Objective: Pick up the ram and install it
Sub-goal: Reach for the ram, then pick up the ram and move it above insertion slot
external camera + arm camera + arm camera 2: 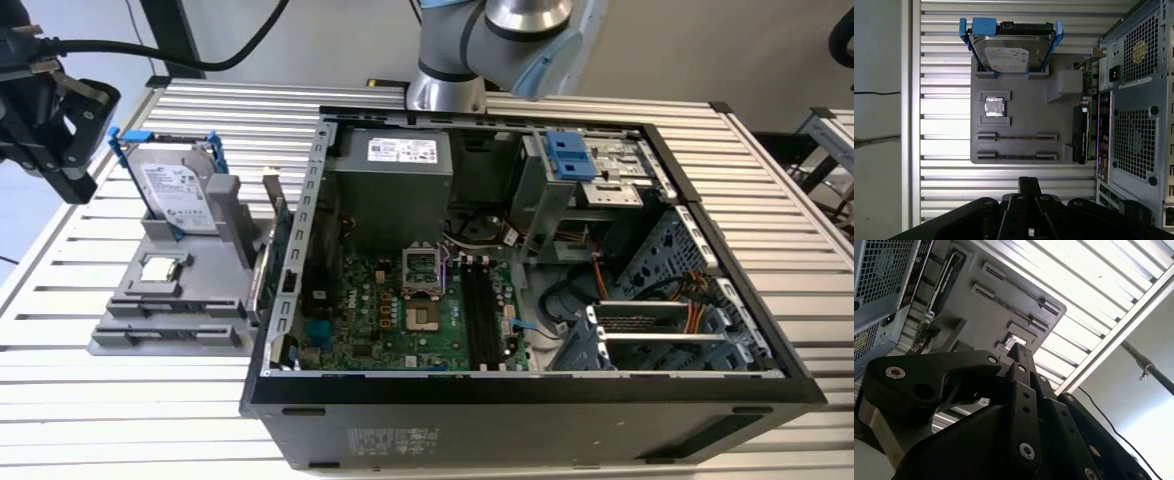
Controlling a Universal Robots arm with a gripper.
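- right now my claw (1029, 184) has its fingers pressed together with nothing between them, as both wrist views show. it hangs in the air over the slatted table (944, 180), touching nothing.
- nearest under it is the grey holder (1029, 115). its two long grooves (1016, 136) hold the ram sticks, in the first wrist view and in the exterior view alike.
- the ram: it is not in my grip but standing in the grooves. the long slots (483, 310) on the green board (380, 310) inside the computer case (534, 385) are dark, and i cannot tell whether a stick sits in one.
- progress, as i judge it: with the sticks still in the grooves and my grip empty, the pick-up is not done yet.
- edges: the hard drive (1009, 52) in its blue frame stands tall at one end of the holder. a small square chip (994, 107) lies flat near the middle. an upright card (1081, 137) stands between the holder and the case wall.
- room: there is open air above the holder and above the open case. inside, the slots are hemmed in by a metal cage (547, 190), loose cables (574, 300) and the power box (387, 190).
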